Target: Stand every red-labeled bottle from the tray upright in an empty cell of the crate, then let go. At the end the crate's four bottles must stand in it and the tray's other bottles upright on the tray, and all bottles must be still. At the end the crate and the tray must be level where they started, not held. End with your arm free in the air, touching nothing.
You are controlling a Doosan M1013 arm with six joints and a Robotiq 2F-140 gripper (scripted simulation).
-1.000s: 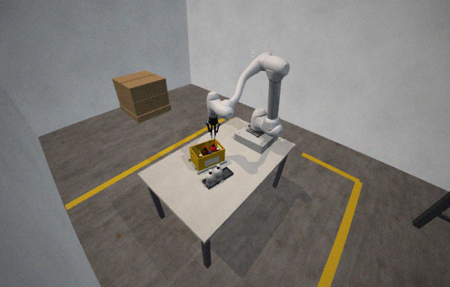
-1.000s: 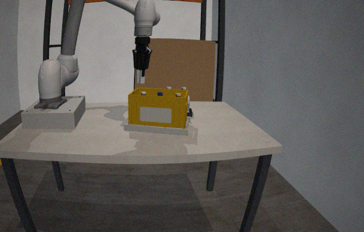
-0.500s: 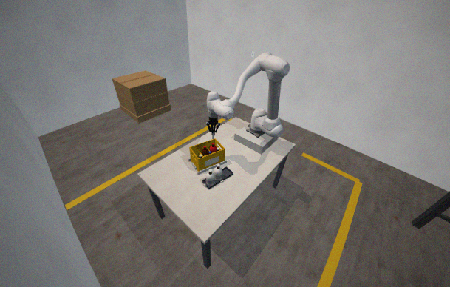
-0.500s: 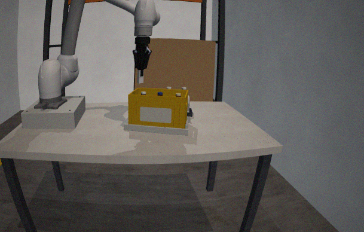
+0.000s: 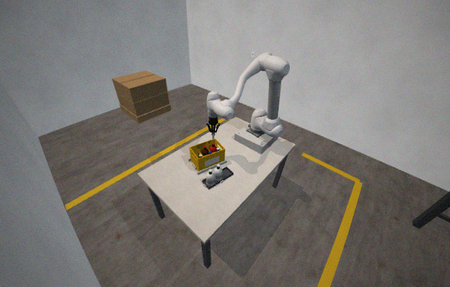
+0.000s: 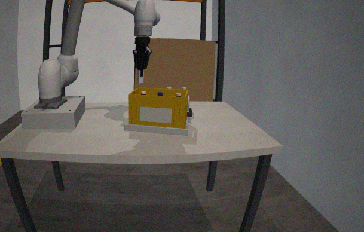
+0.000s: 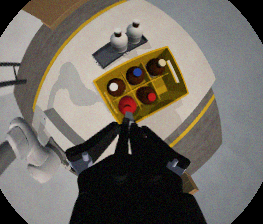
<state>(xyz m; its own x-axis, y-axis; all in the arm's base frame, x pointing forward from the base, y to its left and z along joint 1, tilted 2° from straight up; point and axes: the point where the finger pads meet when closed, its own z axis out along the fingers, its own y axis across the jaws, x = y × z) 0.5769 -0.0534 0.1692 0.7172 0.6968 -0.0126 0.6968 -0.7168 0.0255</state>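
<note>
The yellow crate [image 5: 207,156] stands in the middle of the table and also shows in the exterior view [image 6: 158,109] and the wrist view [image 7: 140,87]. Several bottles stand upright in its cells, among them two with red tops [image 7: 126,103] [image 7: 151,96] and one with a blue cap [image 7: 136,74]. The dark tray [image 5: 217,177] lies beside the crate with two white bottles [image 7: 118,39] [image 7: 134,31] upright on it. My gripper [image 6: 140,80] [image 7: 128,116] hangs a little above the crate's edge on the arm-base side, fingers pressed together with nothing between them.
The arm's grey base block [image 6: 52,115] sits on the table at one end. A cardboard box [image 5: 141,95] stands on the floor far off. Yellow lines [image 5: 340,229] mark the floor around the table.
</note>
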